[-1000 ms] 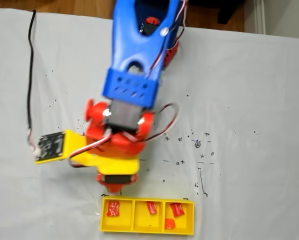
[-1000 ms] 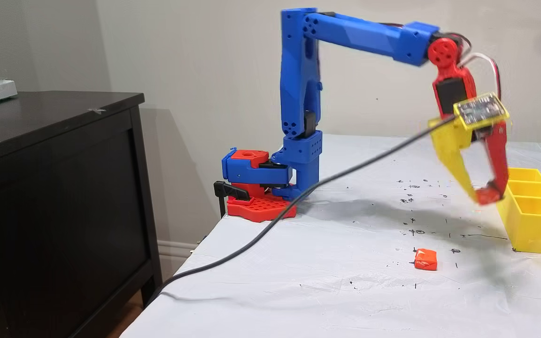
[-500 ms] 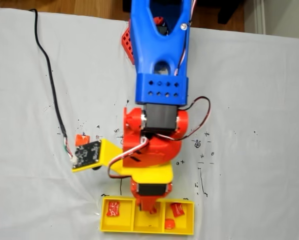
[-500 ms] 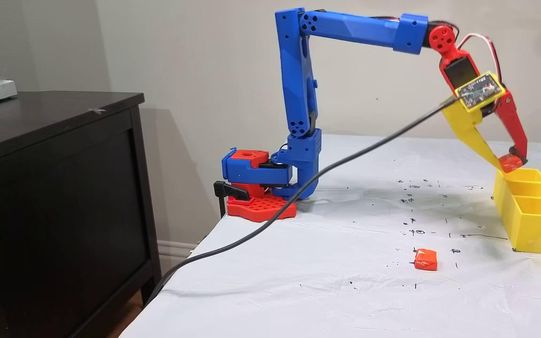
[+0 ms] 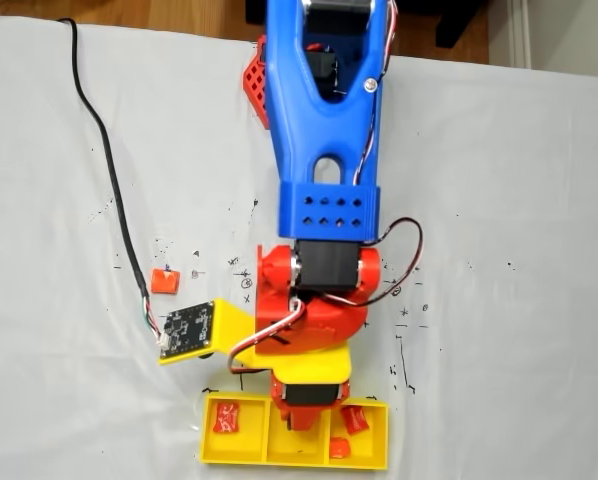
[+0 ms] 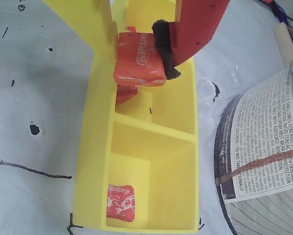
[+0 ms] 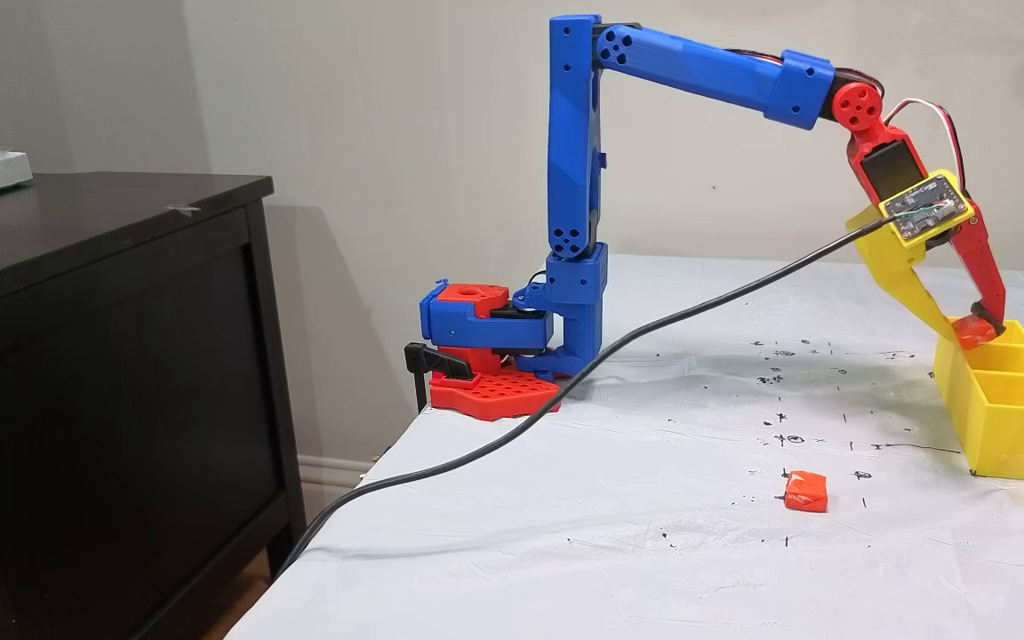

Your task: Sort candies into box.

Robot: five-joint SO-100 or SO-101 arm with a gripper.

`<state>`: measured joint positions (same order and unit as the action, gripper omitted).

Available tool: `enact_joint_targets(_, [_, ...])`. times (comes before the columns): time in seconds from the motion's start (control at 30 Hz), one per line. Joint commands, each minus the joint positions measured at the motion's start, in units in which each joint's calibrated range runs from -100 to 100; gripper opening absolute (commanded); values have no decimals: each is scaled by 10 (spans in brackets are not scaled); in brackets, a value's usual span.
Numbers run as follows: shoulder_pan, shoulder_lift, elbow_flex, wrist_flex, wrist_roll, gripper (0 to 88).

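My gripper (image 6: 136, 51) is shut on an orange-red candy (image 6: 139, 68), pinched between the yellow finger and the red finger's black pad. It hangs at the rim of the yellow box (image 6: 90, 161), over the middle compartment, where another candy (image 6: 126, 94) lies beneath. The near compartment holds one candy (image 6: 121, 202). In a fixed view the box (image 5: 235, 458) shows one candy (image 5: 225, 417) at the left and two candies (image 5: 355, 418) at the right. A loose candy (image 5: 163, 281) lies on the white cover. From the side, the gripper (image 7: 974, 331) sits at the box's (image 7: 1005, 427) top edge.
A black cable (image 7: 565, 391) runs from the circuit board (image 5: 187, 331) on the wrist across the table and off the edge by the arm's base. A dark cabinet (image 7: 103, 373) stands left of the table. A round printed container (image 6: 264, 161) sits right beside the box.
The arm has swung from left of the box to over it and stretched forward. The gripper has brought the held candy to the box's rim.
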<state>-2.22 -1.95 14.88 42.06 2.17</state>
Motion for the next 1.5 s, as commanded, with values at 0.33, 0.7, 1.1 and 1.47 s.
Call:
enact_joint_targets(0.33, [-4,45,-121,-8,-20,143])
enact_joint_targets(0.7, [-4,54,-138,23,-14,292])
enact_joint_targets(1.1, [5,18,-137,32,5,82])
enact_joint_targets(1.47, [49,-43,-163,114,38,2])
